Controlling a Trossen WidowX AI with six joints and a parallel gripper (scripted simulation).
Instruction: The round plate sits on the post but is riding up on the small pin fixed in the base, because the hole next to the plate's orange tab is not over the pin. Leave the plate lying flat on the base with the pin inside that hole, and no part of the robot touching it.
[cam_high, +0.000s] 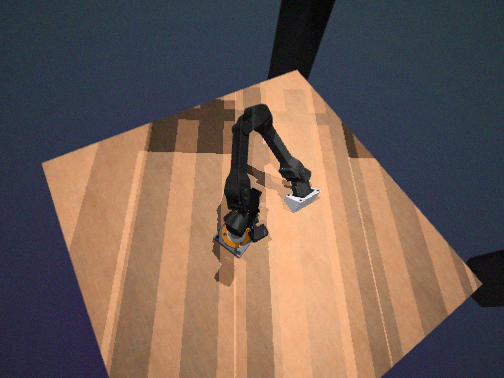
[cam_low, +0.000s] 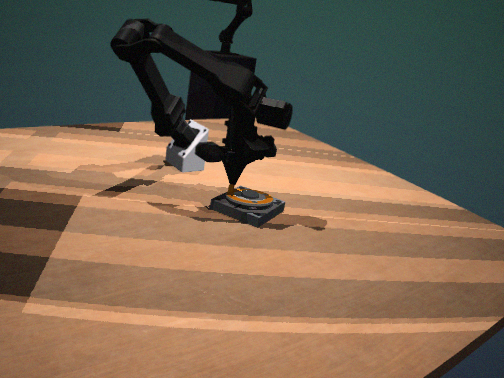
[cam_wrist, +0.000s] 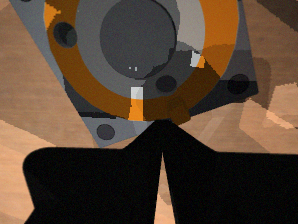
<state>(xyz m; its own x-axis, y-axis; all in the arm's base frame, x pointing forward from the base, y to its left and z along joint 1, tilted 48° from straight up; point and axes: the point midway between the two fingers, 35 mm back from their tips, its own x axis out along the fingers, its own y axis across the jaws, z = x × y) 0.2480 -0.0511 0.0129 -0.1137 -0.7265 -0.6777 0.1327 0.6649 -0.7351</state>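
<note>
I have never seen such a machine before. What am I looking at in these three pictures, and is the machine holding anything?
It is one black robot arm bolted to a wooden table. One picture looks down from above, one from the side, and one from a camera on the arm's wrist. At the arm's tip is a gripper with two fingers; they are shut together into a point and hold nothing. On the table lies a grey square base carrying a round plate with an orange ring. The plate has an orange tab. The pointed tip stands right at the plate's edge near that tab; whether it touches is unclear.
</note>
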